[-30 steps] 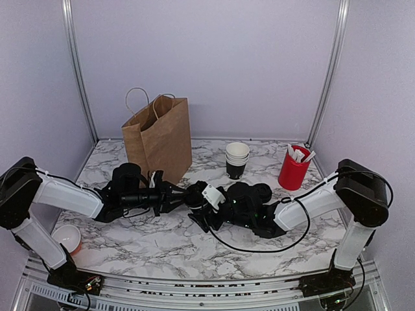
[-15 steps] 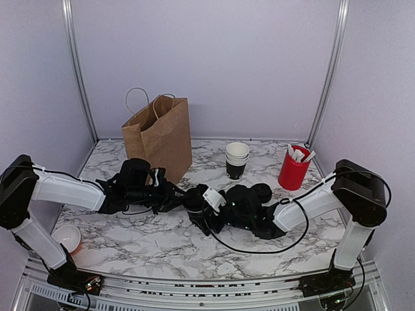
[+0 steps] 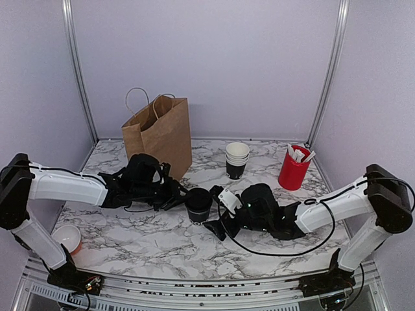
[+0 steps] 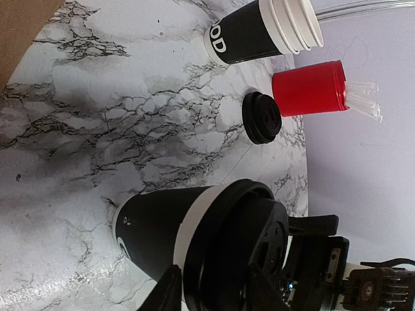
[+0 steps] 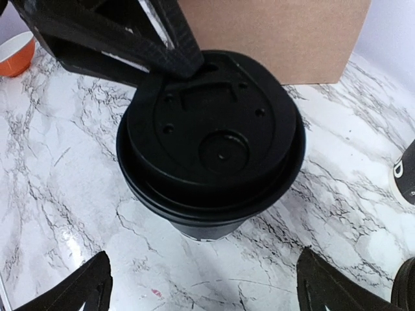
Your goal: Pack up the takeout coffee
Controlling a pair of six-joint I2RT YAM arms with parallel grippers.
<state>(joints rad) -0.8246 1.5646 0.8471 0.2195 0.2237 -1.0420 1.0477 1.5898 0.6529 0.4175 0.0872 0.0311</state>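
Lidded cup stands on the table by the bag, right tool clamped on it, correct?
No: the right tool is open and clear of the cup, per the right wrist view. The cup does stand on the table by the bag.

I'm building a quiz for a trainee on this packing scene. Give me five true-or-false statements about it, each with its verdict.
1. The small black paper cup with white print stands upright on the marble table, with its black plastic lid on top. True.
2. The right gripper is shut on that cup. False: its fingers are spread wide, clear of the cup.
3. The brown paper bag with loop handles lies flat. False: it stands upright at the back left.
4. A second black plastic lid lies on the table near the red cup of white sachets. True.
5. The lidded cup is inside the bag. False: it sits on the table in front of the bag.
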